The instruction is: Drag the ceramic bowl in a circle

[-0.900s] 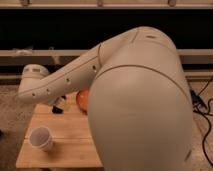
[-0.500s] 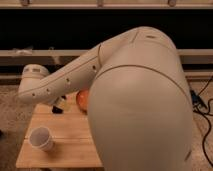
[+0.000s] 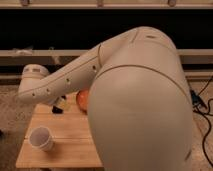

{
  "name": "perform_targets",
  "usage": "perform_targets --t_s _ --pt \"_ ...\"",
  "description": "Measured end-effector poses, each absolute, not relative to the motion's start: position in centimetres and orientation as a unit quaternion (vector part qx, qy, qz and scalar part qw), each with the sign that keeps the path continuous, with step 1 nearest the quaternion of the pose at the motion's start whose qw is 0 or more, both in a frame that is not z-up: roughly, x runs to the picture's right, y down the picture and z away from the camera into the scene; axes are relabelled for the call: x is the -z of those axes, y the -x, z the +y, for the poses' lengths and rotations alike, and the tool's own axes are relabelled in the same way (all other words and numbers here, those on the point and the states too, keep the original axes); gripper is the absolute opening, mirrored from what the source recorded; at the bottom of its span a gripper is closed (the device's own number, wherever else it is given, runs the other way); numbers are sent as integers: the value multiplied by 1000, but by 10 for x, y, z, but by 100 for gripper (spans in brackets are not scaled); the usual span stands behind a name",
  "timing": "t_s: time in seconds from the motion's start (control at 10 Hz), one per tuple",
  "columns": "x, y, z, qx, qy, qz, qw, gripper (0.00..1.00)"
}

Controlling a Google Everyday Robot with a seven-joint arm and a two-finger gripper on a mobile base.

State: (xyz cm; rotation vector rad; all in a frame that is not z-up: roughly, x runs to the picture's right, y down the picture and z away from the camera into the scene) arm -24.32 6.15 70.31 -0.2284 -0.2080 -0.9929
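Note:
The orange ceramic bowl (image 3: pixel 82 100) sits on the wooden table (image 3: pixel 70 131), near its far side. Only its left edge shows; the rest is hidden behind my large white arm (image 3: pixel 130 100). The arm reaches from the right across to the left over the table. My gripper (image 3: pixel 59 106) hangs as a dark part under the arm's left end, just left of the bowl and well above the table. It does not touch the bowl.
A white ribbed cup (image 3: pixel 41 138) stands on the table's front left part. Black cables (image 3: pixel 204 112) lie on the floor at the right. A dark wall with pale rails runs behind the table.

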Motion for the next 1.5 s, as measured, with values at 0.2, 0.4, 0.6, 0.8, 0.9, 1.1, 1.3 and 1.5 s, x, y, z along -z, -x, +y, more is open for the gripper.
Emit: perform_targets --t_s 0.2,0.4,0.6,0.8,0.9,1.1,1.3,1.5 --pt "-703 243 61 474 109 -99 868 80" --pt "-703 243 61 474 109 -99 868 80" --pt "-703 243 61 474 109 -99 868 80" --pt "-703 243 61 474 109 -99 868 80" --pt "-703 243 61 474 109 -99 868 80" --pt "-703 243 61 474 109 -100 868 80" --pt "-707 239 59 472 121 -93 868 80" --pt "-724 226 51 467 149 -79 868 80"
